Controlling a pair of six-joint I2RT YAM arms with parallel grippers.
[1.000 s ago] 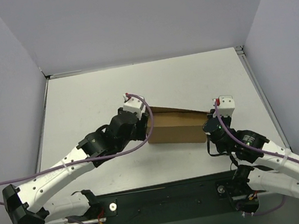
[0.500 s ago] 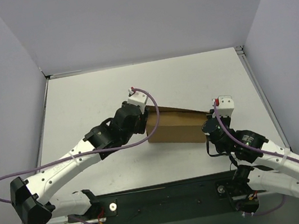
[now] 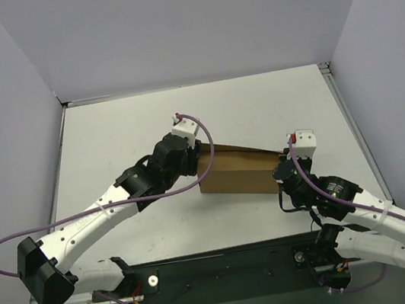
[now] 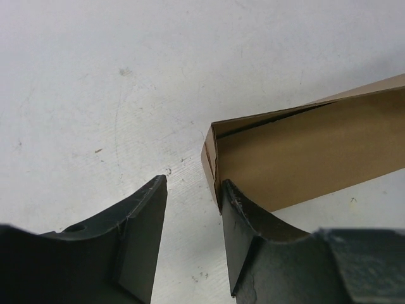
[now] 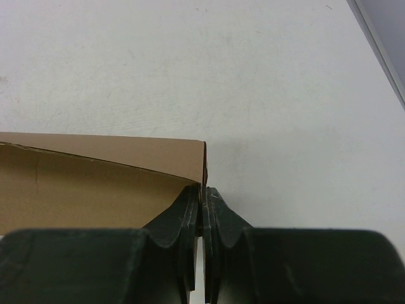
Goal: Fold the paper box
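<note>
The paper box (image 3: pixel 238 171) lies on the white surface (image 3: pixel 122 130) just right of the middle of the overhead view. It is a shallow shape of plain brown cardboard, its long side running from centre left down toward the right. Along its upper edge in that view a darker strip of cardboard shows.

In the left wrist view, one end of the box fills the right half of the frame. A thin dark gap opens between its top panel and the wall below, widening toward the corner.

The right gripper (image 5: pixel 202 193) sits at the box's right end. In its own camera its two dark fingers are pressed together at the bottom centre of the frame, pinching the thin upright cardboard edge of that end. The brown panel stretches away to the left edge of the frame.

The left gripper (image 4: pixel 192 185) is at the opposite end of the box, at the left in the overhead view. Its fingers are spread apart, with bare surface showing between them. The tip of the finger on the right (image 4: pixel 229 193) touches the lower corner of the box, and the other finger stands clear of the cardboard.

Pale walls (image 3: pixel 190 23) enclose the surface at the top and both sides of the overhead view.
</note>
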